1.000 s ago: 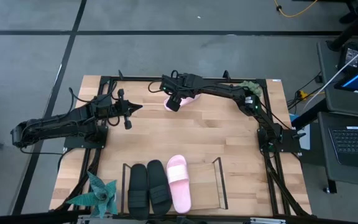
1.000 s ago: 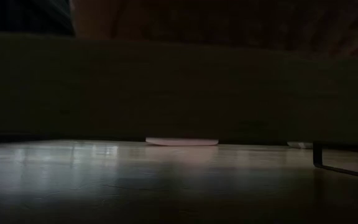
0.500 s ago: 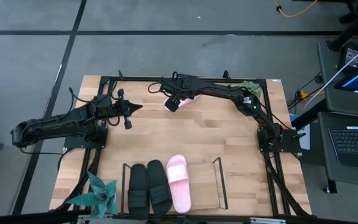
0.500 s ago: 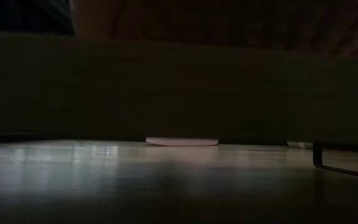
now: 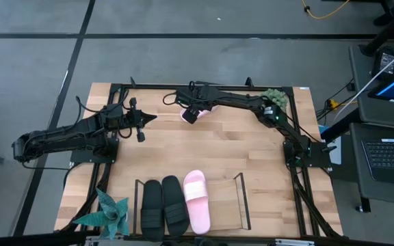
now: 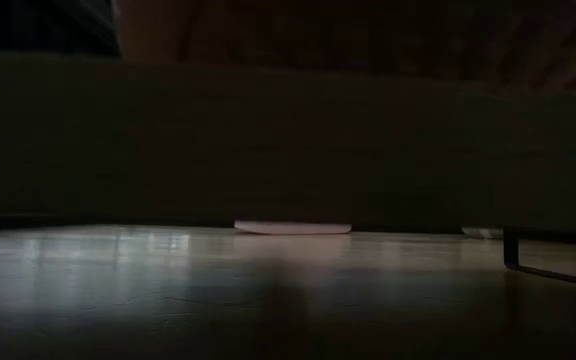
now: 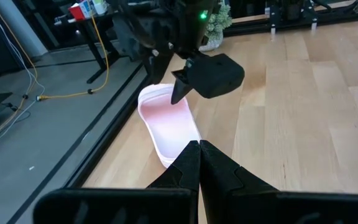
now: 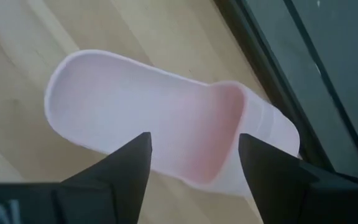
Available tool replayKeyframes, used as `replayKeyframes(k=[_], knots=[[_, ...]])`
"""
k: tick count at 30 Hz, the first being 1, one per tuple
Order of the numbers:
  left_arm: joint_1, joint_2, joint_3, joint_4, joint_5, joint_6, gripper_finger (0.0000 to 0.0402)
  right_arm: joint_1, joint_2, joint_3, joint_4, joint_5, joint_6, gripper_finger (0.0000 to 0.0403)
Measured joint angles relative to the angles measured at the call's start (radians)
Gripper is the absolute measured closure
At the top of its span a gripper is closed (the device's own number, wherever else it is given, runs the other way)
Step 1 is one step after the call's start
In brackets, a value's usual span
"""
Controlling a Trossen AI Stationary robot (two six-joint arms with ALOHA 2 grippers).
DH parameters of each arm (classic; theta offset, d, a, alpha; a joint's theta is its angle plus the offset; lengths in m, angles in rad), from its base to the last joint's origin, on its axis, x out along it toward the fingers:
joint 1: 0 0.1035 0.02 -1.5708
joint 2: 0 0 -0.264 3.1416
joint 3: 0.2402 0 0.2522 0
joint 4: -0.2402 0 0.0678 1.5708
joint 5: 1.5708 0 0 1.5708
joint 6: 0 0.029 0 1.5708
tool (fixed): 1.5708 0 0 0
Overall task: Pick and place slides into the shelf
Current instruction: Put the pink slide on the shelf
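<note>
One pale pink slide [image 8: 166, 118] lies sole-down on the table near the far edge; it also shows in the left wrist view [image 7: 166, 127] and, mostly covered by the arm, in the high view [image 5: 185, 116]. My right gripper [image 8: 191, 155] is open just above it, a finger on either side of the slide's middle, touching nothing that I can see. My left gripper [image 7: 197, 165] is shut and empty, at the table's left [image 5: 141, 120]. The shelf [image 5: 241, 201] at the near edge holds two black slides [image 5: 163, 205] and one pink slide [image 5: 197, 201] on their soles.
The black frame rail [image 5: 149, 87] runs along the far edge just behind the pink slide. A green plant [image 5: 111, 213] stands at the near left corner and another [image 5: 276, 97] at the far right. Bare wood [image 5: 204, 147] lies between the slide and the shelf.
My right arm has come down a little over the pink slide and now covers more of it. The slide has stayed where it was.
</note>
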Motion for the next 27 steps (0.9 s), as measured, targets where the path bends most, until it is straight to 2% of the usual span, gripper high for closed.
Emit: replayKeyframes(k=[5,9,27], knots=[[0.000,0.000,0.000,0.000,0.000,0.000,0.0401,-0.010,0.015,-0.001,-0.024,0.002,0.001,0.0161],[0.000,0.000,0.000,0.000,0.000,0.000,0.0401,-0.019,0.014,0.000,-0.035,0.072,0.020,0.0161],[0.000,0.000,0.000,0.000,0.000,0.000,0.0401,-0.055,0.051,0.000,-0.070,0.042,0.024,0.0161]])
